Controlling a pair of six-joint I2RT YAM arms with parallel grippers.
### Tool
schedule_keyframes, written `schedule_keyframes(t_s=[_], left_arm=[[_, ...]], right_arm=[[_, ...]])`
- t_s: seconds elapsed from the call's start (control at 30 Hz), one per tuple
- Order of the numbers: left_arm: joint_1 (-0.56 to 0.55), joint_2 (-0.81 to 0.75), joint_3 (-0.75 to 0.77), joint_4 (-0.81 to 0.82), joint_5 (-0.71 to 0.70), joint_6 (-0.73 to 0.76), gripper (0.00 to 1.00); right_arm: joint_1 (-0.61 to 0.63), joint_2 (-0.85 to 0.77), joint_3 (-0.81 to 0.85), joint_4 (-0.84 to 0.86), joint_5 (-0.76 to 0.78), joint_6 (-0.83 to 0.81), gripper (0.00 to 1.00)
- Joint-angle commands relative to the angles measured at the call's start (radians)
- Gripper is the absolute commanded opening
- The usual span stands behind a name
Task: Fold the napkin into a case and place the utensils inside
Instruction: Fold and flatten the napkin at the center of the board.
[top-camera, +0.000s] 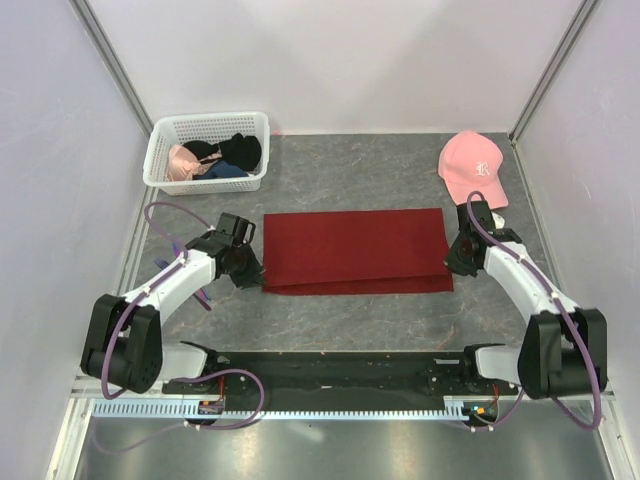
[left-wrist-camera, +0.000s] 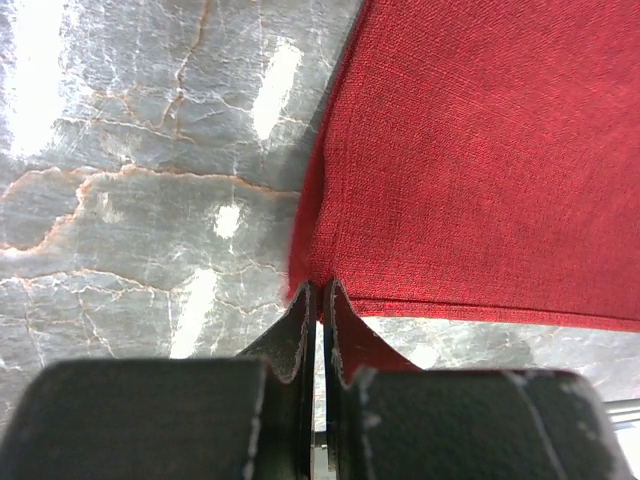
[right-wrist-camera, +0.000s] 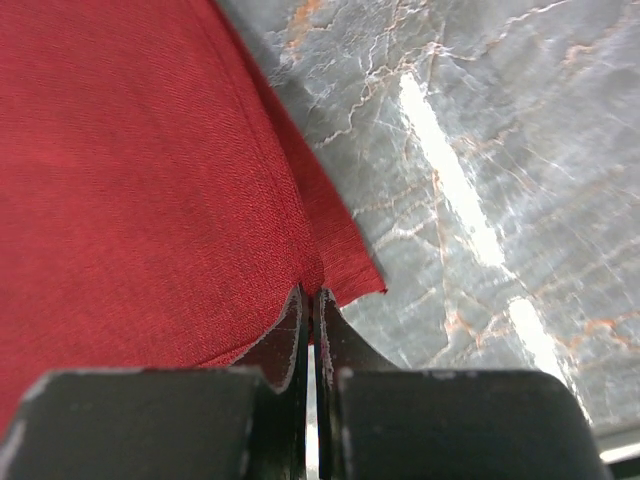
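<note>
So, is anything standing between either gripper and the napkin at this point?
Nothing visible does. The left gripper and right gripper are each shut on a near corner of the napkin, with only bare table beside them.

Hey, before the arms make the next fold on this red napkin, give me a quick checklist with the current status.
1. Left jaws shut on the napkin at its near left corner: ok.
2. Right jaws shut on its near right corner: ok.
3. Napkin lies flat, doubled over: ok.
4. The pink cap sits apart from the napkin: ok.
5. The basket sits apart from the napkin: ok.
6. Where the utensils are: cannot tell.
</note>
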Motion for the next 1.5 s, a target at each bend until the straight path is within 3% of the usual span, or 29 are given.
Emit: schedule_keyframes(t_s=[0.0,0.6,0.9,1.03,1.07,1.1,1.13,1.17,1.23,1.3,1.4,1.43,1.47], left_arm=[[0.009,-0.023,-0.027,-0.055,-0.105,-0.02,0.02],[0.009,0.066,-0.082,0.006,-0.131,-0.019,0.02],[0.01,0.01,-0.103,0.0,-0.129,-0.031,0.02],[0.009,-0.076,-0.08,-0.09,-0.119,-0.06,0.15],[0.009,-0.101,-0.074,-0.109,-0.116,-0.06,0.3],[0.009,-0.125,-0.067,-0.138,-0.103,-0.051,0.41],[0.009,-0.176,-0.054,-0.141,-0.094,-0.043,0.66],[0.009,-0.194,-0.047,-0.145,-0.08,-0.022,0.69],[0.009,-0.231,-0.018,-0.152,-0.044,-0.007,0.69],[0.009,-0.233,0.002,-0.136,-0.022,-0.002,0.68],[0.01,-0.173,0.016,-0.023,0.062,0.012,0.47],[0.009,-0.147,0.03,0.026,0.071,0.02,0.27],[0.009,-0.1,0.035,0.049,0.079,0.023,0.2]], right_arm=[[-0.009,-0.069,-0.029,-0.063,0.08,0.014,0.0],[-0.007,0.06,-0.135,0.053,0.105,0.047,0.0],[-0.009,0.051,-0.135,0.073,0.14,0.029,0.02],[-0.007,0.004,-0.088,-0.003,0.12,0.006,0.24],[-0.009,-0.019,-0.072,-0.017,0.118,0.004,0.3],[-0.009,-0.065,-0.066,-0.031,0.114,-0.003,0.44],[-0.009,-0.085,-0.06,-0.031,0.106,-0.006,0.49],[-0.009,-0.114,-0.046,-0.031,0.1,-0.009,0.5],[-0.009,-0.127,-0.026,-0.04,0.1,-0.022,0.58],[-0.007,-0.127,-0.02,0.001,0.059,-0.042,0.57],[-0.009,-0.078,-0.034,0.065,-0.01,-0.059,0.47],[-0.009,-0.063,-0.038,0.069,-0.023,-0.054,0.44],[-0.007,-0.034,-0.051,0.073,-0.027,-0.054,0.4]])
